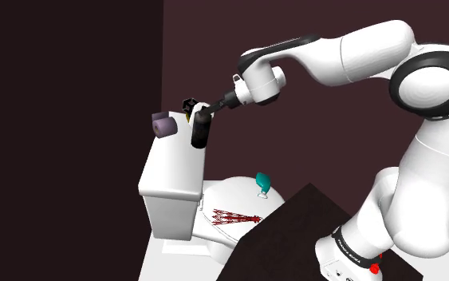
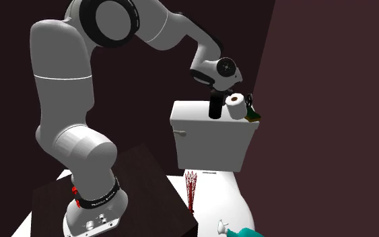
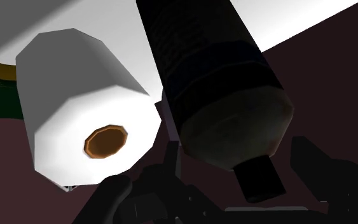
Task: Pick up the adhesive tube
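The dark top of the stand (image 1: 294, 222) runs to a sharp corner just beside the white toilet lid (image 1: 229, 193), leaving little room between them. A red lattice shape (image 1: 235, 216) lies on that lid near the stand's edge. A small teal object (image 1: 262, 183) sits on the lid's far side, and the lid between it and the red shape is bare. Behind it rises the white tank (image 1: 171, 172), whose flat top is open across most of its width. The adhesive tube (image 1: 201, 132), dark with printed markings, stands upright at the edge of the tank top nearest the bowl, its cap pointing up into the gripper (image 1: 195, 112). Whether the tube's base rests on the tank top or hangs just above it cannot be told. Nor can it be told whether the claw is clamped on the tube. A paper roll (image 2: 235, 106) lies just beside the tube, toward the back edge. A dark green item (image 2: 252, 115) sits at the tank's far corner, close to the maroon wall (image 2: 329, 81).
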Controlling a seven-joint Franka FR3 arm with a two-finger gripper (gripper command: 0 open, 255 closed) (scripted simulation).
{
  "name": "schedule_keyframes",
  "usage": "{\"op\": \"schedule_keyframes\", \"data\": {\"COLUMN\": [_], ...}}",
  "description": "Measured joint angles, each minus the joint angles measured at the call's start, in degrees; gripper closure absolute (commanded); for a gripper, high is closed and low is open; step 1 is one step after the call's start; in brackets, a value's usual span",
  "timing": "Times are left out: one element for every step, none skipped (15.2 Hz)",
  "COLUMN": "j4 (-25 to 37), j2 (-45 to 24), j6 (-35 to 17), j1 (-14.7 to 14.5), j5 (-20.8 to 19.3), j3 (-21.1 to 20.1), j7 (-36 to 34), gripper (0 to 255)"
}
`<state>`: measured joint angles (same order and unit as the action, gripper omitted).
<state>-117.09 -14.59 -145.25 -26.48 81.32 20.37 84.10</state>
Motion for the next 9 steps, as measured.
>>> {"op": "schedule_keyframes", "data": {"j4": [-0.1,-0.2,-0.2,-0.2,-0.2,-0.1,0.2,0.2,0.4], "j2": [0.5,1.2,1.6,2.1,2.7,3.1,3.3,3.8,4.1], "j6": [0.0,0.0,0.0,0.1,0.1,0.1,0.2,0.4,0.5], "j1": [-0.1,-0.3,-0.4,-0.5,-0.7,-0.8,-0.8,-0.9,-1.0], "j5": [-0.8,-1.7,-2.4,-3.3,-4.2,-5.0,-5.7,-6.6,-7.4], "j3": [0.1,0.3,0.4,0.5,0.6,0.7,0.8,1.0,1.1], "j7": [-0.8,-1.7,-2.4,-3.3,-4.2,-5.1,-5.9,-6.7,-7.6], "gripper": [255,255,255,255,255,255,255,255,255]}}
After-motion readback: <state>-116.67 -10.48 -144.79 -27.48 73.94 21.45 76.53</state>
